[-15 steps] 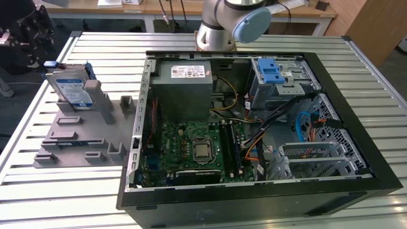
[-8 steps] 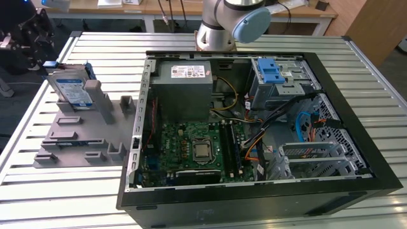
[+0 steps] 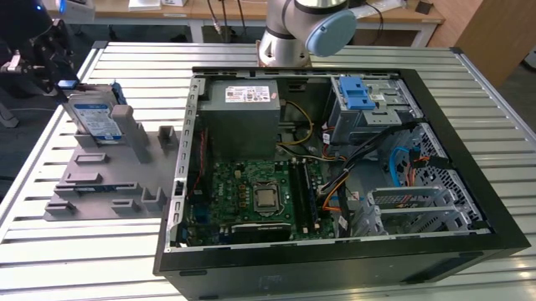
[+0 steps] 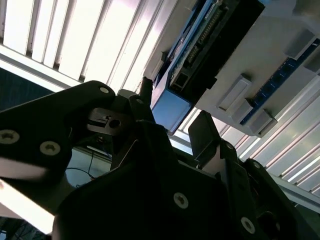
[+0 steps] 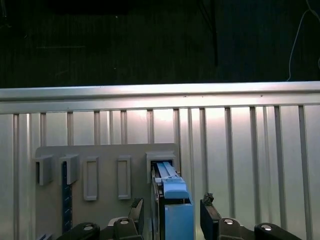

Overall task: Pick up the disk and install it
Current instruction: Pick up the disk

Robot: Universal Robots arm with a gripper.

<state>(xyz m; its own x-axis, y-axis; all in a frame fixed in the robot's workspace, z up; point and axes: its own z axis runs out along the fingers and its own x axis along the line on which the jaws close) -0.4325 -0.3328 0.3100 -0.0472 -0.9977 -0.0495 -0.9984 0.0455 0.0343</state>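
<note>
Surface: a slatted metal table (image 3: 92, 251), with desks and a dark floor behind it.
Disk: the disk (image 3: 94, 119) stands on edge in the far slot of a grey holder (image 3: 109, 182), at the exterior view's left and apart from the case. Its label faces the exterior camera and a blue rail runs along its top edge.
Disk to gripper: in the first wrist view the gripper (image 5: 173, 201) is spread, with one black finger on each side of the disk (image 5: 172, 220). A narrow gap shows on both sides and neither finger touches it. In the second wrist view the two fingers (image 4: 205, 132) flank the disk's blue end tab, and the disk (image 4: 210, 40) runs away beyond them.
Arm: the arm's (image 3: 302, 25) base stands at the table's far edge, behind the case. Its dark wrist end sits at the exterior view's left edge, over the holder's far end.
Holder: its other slots lie nearer the camera in the exterior view. In the first wrist view one holds a thin blue strip.
Case: an open case (image 3: 335, 263) lies flat, filling the middle and the exterior view's right, with the board (image 3: 251, 188) exposed. A grey box (image 3: 243, 119) with a white sticker sits at its far side. A cage (image 3: 364, 100) with a blue latch is in the far corner, with cables (image 3: 352, 157) trailing beside and below it.
</note>
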